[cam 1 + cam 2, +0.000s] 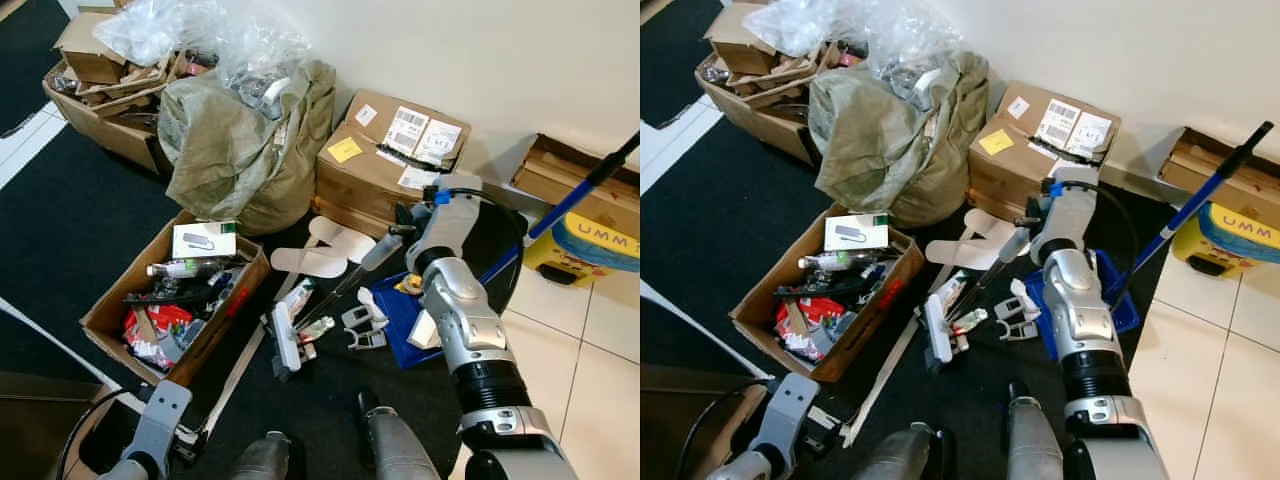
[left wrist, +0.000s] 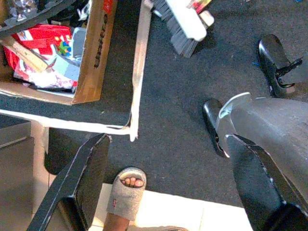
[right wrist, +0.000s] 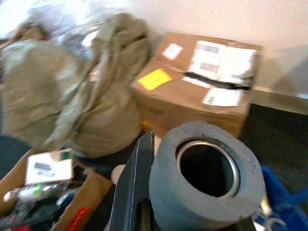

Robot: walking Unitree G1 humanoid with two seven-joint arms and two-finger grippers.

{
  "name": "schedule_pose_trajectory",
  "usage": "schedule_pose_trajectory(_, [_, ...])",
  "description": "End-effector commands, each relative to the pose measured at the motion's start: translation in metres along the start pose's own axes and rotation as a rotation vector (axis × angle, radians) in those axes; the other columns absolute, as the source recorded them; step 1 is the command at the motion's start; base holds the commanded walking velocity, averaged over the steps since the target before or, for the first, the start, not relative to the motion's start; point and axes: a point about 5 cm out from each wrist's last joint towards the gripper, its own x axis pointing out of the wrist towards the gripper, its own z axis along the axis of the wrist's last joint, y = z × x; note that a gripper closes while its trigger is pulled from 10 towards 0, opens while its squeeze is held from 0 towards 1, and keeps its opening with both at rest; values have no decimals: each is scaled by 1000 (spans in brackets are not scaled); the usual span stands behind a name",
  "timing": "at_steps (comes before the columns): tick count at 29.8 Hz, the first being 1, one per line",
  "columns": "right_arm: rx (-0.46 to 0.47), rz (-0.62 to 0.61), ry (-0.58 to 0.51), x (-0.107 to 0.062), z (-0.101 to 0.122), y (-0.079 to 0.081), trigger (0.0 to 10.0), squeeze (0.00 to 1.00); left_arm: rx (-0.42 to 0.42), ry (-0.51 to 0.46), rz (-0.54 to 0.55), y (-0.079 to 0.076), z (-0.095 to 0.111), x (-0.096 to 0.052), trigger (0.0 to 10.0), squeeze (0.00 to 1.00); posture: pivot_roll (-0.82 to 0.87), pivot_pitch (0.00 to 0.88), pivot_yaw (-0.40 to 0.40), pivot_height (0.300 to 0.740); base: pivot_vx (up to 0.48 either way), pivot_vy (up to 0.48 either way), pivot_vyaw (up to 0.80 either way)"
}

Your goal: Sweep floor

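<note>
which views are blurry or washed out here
Right wrist view: soft and smeared throughout, the green sack and taped box fuzzy, the plastic at its top corner blown white. Left wrist view: sharp, with a bright overexposed tile strip beside the dark carpet. Eye views: mostly crisp, evenly lit, the wall slightly washed.

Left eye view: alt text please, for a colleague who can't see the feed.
The right gripper holds a grey-handled broom slanting down to the black carpet, beside a blue dustpan. Around it stand an open box of clutter, a green sack and a sealed carton.
</note>
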Motion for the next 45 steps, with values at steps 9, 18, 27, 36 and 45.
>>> schedule_pose_trajectory(9, [-101,-305,127,-20,-8,-64,10000,0,-12,109,-18,-8,-25,-9,10000,0,8,344,83,740,0,0,0])
schedule_pose_trajectory(18, [-157,-314,113,-22,8,-77,10000,0,-13,120,-25,-14,-26,-8,10000,0,-6,323,77,740,0,0,0])
schedule_pose_trajectory(27, [-238,-200,1,-17,30,-70,10000,0,-13,126,-25,-15,-25,-6,10000,0,-12,300,77,740,0,0,0])
schedule_pose_trajectory(36, [-317,-12,-70,-13,45,-58,10000,0,-14,126,-19,-14,-24,-6,10000,0,-14,294,80,740,0,0,0])
schedule_pose_trajectory(45, [-363,20,-149,-12,61,-59,10000,0,-17,128,-22,-16,-24,-5,10000,0,-19,286,81,740,0,0,0])
